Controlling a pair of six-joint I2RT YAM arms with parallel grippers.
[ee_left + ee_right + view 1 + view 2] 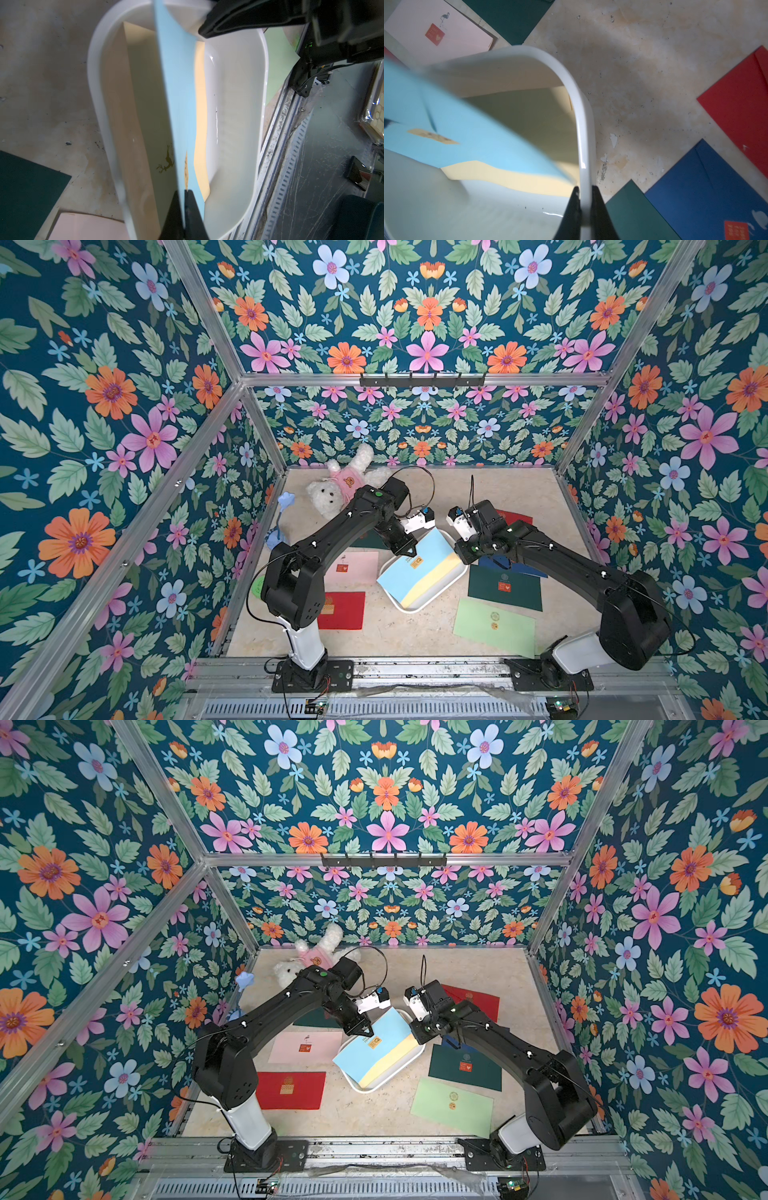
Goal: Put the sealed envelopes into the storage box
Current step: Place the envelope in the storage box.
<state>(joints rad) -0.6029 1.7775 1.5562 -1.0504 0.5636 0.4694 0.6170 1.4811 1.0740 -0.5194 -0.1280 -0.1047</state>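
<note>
The light blue envelope (413, 572), is it in yet?

Not quite, I'd say. The left gripper (184, 192) has its fingers pinched on one edge, and the envelope hangs slanted over the storage box (584, 124) in the middle of both top views. A yellow envelope (434, 577) lies flat inside. I can't tell whether the blue one's low end touches anything.

And the right gripper (585, 188)?

Its fingers are clamped on the box rim, at the end toward the upper right. My guess is that it's steadying the box.

So what next?

Lay the sheet flat along the box, then let go. The box looks barely bigger than an envelope, and a blue corner seems to overhang the rim at lower left. It wants squaring up first.

Any room to work?

There's bare tabletop just below the box. The pink envelope (357, 568) sits close on its left and a dark green envelope (505, 587) close on its right. The light green envelope (494, 626) is lower right and a red envelope (343, 610) lower left. The navy envelope (708, 197) is half under the right arm. The two wrists come near each other above the box's upper end, which looks like the tight spot.
</note>
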